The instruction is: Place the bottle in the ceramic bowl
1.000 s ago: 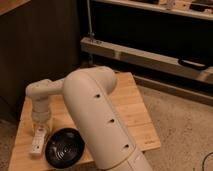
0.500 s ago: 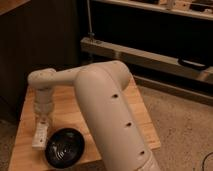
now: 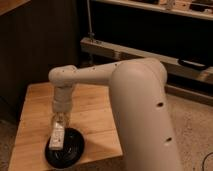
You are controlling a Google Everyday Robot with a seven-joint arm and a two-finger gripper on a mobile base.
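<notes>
Gripper (image 3: 59,125) at 7 o'clock in view, over the bowl's 10 o'clock rim: cream-white like the arm (image 3: 135,95), finger housing translucent grey. Bottle (image 3: 56,136): white, pale label with faint marks. Ceramic bowl (image 3: 70,150): glossy black, pale concentric rings inside. Table (image 3: 95,112): light tan wood grain. Floor (image 3: 195,125): speckled grey-beige.

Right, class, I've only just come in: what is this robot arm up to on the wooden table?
A one-armed robot reaches down over a wooden table. Its claw hangs at the table's near edge and has the small white bottle with it, roughly upright. The bottle sits right over the left part of the black ceramic bowl. Whether the bottle already rests in the bowl cannot be told. The job of putting the bottle in the bowl looks close to done.
</notes>
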